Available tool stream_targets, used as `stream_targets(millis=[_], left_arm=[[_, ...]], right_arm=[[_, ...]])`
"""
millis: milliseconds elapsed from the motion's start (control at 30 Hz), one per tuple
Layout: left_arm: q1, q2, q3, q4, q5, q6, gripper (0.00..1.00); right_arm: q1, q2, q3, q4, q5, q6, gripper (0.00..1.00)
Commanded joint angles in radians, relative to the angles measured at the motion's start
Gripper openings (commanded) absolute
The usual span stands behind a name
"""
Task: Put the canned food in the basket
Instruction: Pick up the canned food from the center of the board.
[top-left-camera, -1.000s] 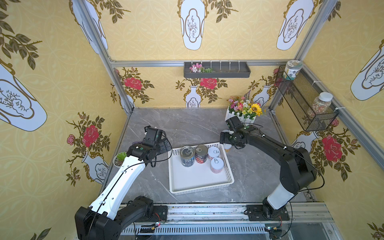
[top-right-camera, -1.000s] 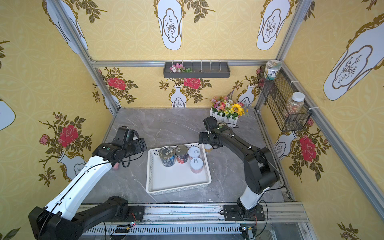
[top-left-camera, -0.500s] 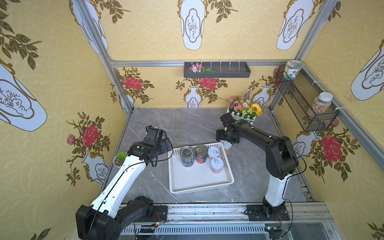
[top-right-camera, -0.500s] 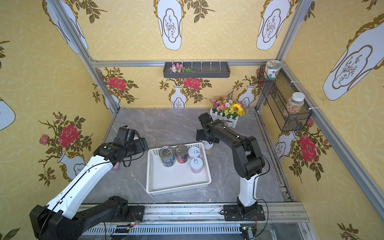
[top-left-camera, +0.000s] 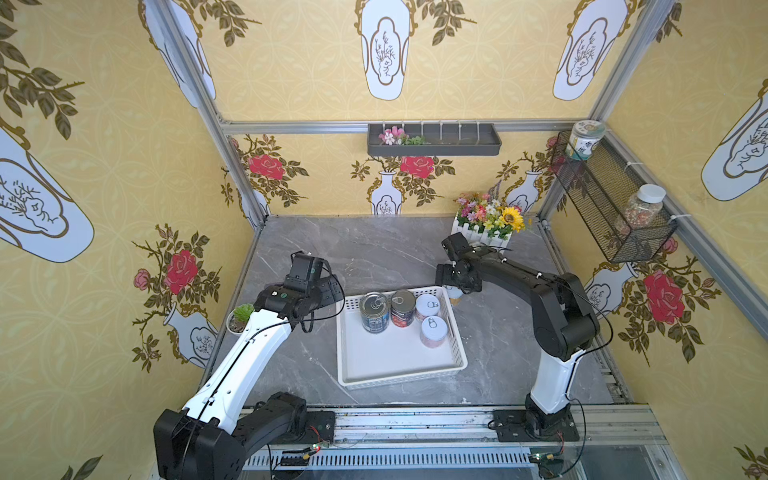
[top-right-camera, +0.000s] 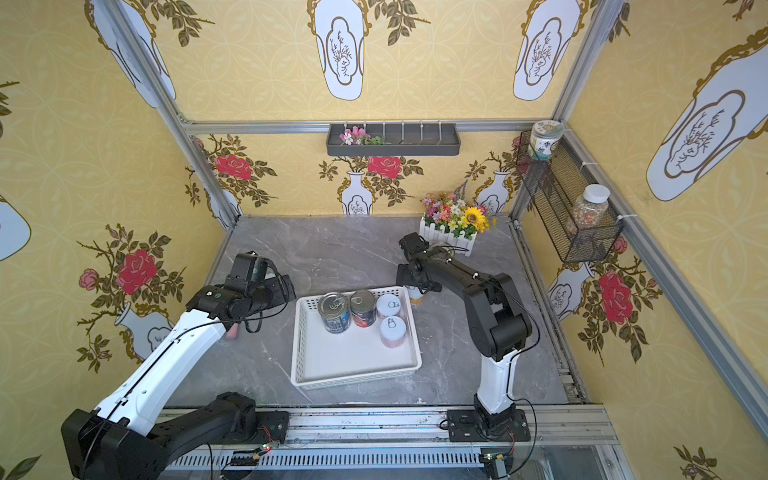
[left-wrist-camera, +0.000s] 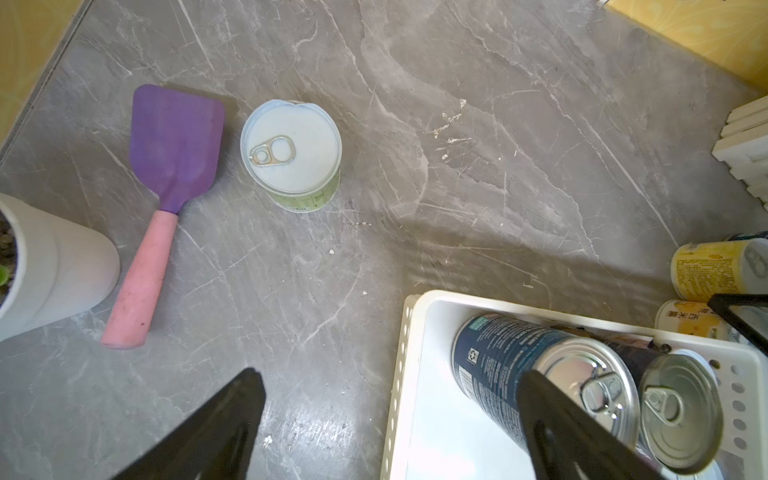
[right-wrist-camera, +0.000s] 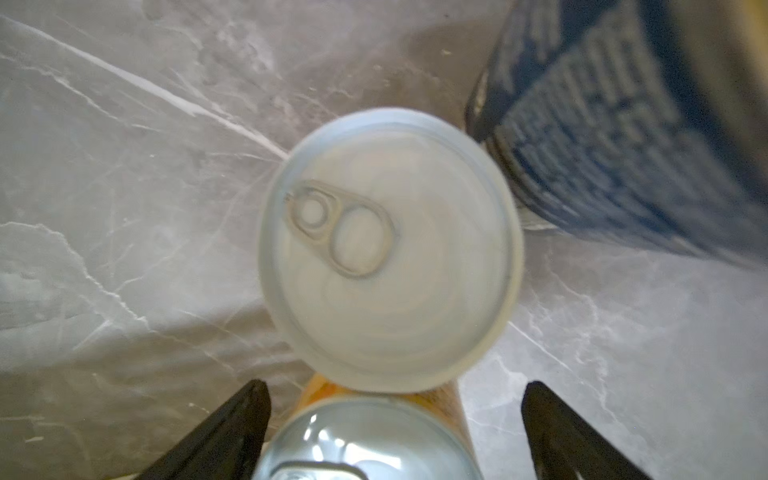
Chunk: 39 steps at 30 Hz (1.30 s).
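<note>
While both stand wide open and empty, the right pincer (right-wrist-camera: 395, 388) has a white-lidded can (right-wrist-camera: 388, 249) just ahead of its fingertips and a second can (right-wrist-camera: 365, 449) below its gap. Ahead of the left pincer (left-wrist-camera: 388, 382) stands a green-labelled can (left-wrist-camera: 291, 153), well apart; the basket (left-wrist-camera: 432, 424), with four cans (top-left-camera: 402, 309), lies under one finger.
</note>
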Motion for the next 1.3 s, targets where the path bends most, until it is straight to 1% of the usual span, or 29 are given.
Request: stream_targets(millis=[0, 200, 367, 467, 633, 900, 1100, 1267], left_arm=[[0.002, 0.006, -0.007, 0.015, 0.013, 0.009, 1.0], [0.002, 0.006, -0.008, 0.015, 0.009, 0.008, 1.0], [0.001, 0.012, -0.008, 0.015, 0.006, 0.007, 1.0], [0.003, 0.011, -0.008, 0.015, 0.007, 0.007, 1.0], [0.005, 0.01, -0.007, 0.015, 0.009, 0.007, 1.0], [0.006, 0.006, -0.008, 0.016, 0.012, 0.008, 1.0], [0.005, 0.004, -0.008, 0.015, 0.013, 0.006, 1.0], [0.006, -0.014, -0.008, 0.015, 0.016, 0.007, 1.0]], right_arm=[[-0.006, -0.037, -0.06, -0.093, 0.04, -0.013, 0.97], [-0.023, -0.054, -0.089, -0.075, 0.001, -0.018, 0.97], [-0.026, -0.062, -0.099, -0.071, -0.033, -0.021, 1.0], [-0.026, -0.085, -0.118, -0.054, -0.045, -0.023, 0.98], [-0.027, -0.085, -0.114, -0.044, -0.058, -0.034, 0.94], [-0.028, -0.082, -0.109, -0.049, -0.049, -0.042, 0.81], [-0.027, -0.112, -0.111, -0.058, -0.04, -0.043, 0.8], [-0.019, -0.165, -0.118, -0.064, -0.033, -0.043, 0.8]])
